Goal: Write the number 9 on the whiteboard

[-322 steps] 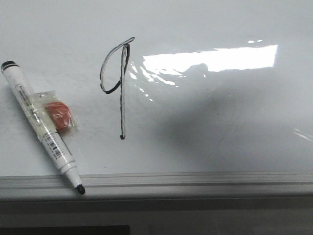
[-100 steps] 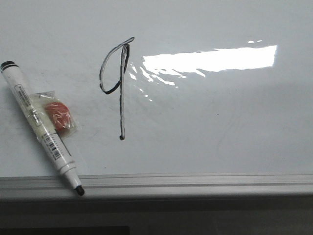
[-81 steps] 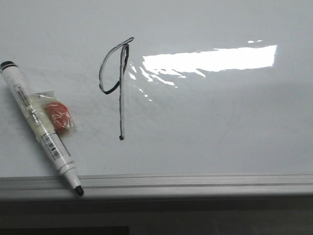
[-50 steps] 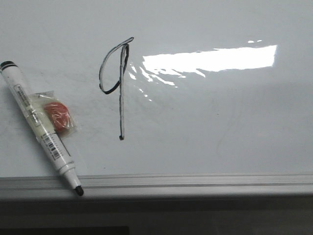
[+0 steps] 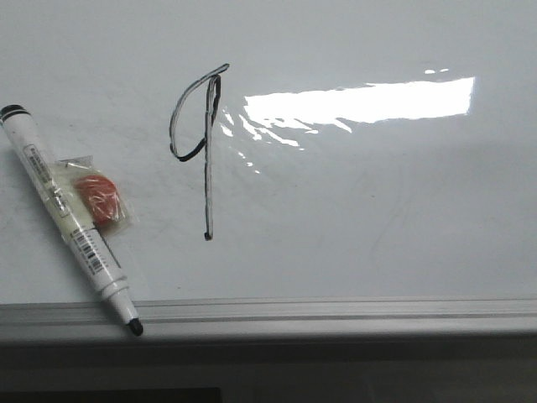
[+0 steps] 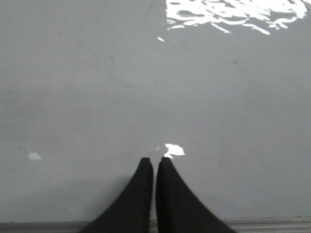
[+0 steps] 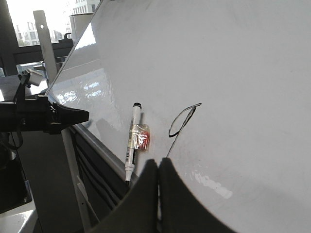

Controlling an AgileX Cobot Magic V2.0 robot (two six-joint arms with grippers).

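Note:
A black hand-drawn number 9 (image 5: 201,143) stands on the glossy whiteboard (image 5: 377,218), left of the bright light reflection; it also shows in the right wrist view (image 7: 182,121). A white marker (image 5: 71,218) with a black tip and a red piece taped to it lies at the board's left, tip over the grey metal frame (image 5: 336,311); it shows in the right wrist view (image 7: 132,141) too. My left gripper (image 6: 154,161) is shut and empty over bare board. My right gripper (image 7: 158,163) is shut and empty, above the board's edge near the 9's tail. Neither gripper appears in the front view.
In the right wrist view the left arm (image 7: 43,116) reaches in dark from the side, with a metal stand post (image 7: 73,174) beside the board and a window behind. Faint grey smears mark the board (image 5: 386,227).
A soft shadow that lay on the board right of the 9 has faded away. The marker and the 9 have not moved.

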